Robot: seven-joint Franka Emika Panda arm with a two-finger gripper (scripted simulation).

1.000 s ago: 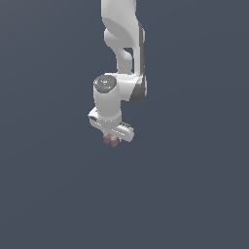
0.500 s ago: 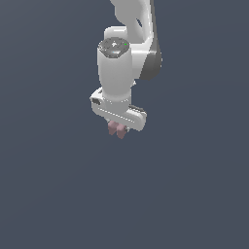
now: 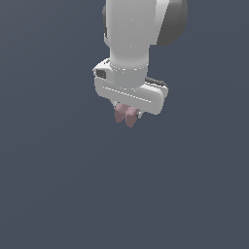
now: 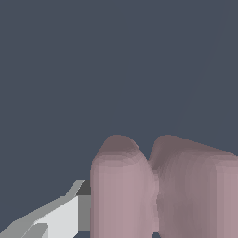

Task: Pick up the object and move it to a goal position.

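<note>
The pick appears done; the step in hand is the carry — the object [image 3: 126, 115] hangs in the gripper [image 3: 127, 115] with nothing but flat grey around it. No goal marker shows, so the next move calls for holding the clamp firm while the arm travels to the goal position. The arm comes down from twelve o'clock in the exterior view, wrist vertical, hand pointing toward six. The jaws are closed on the pink piece, its two lobes [image 4: 162, 186] poking out below, one white finger [image 4: 60, 216] pressed against its side.

Simulated void, plain slate-grey backdrop [image 3: 53, 194], no furnishings
</note>
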